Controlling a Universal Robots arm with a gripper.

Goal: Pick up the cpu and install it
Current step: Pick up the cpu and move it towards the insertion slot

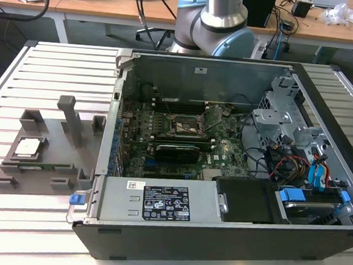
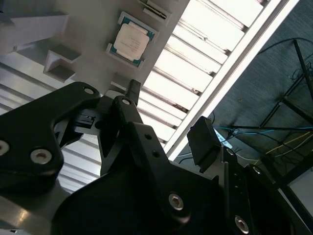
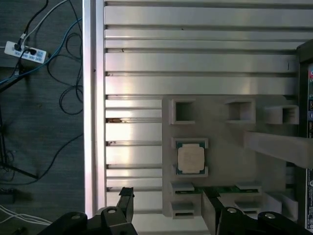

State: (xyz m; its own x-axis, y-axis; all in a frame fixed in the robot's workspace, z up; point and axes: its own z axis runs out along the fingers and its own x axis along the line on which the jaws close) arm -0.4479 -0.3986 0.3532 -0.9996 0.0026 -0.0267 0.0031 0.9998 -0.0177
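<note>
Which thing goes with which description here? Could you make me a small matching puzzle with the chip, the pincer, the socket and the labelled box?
Things:
1. cpu
2. pincer
3. socket
4. power supply box

Descriptions:
A. grey with a white label, inside the computer case along its wall nearest the exterior camera
B. open, holding nothing
C. resting in the grey holder outside the case
D. on the green board inside the case

Pairs: 1-C, 2-B, 3-D, 4-A
</note>
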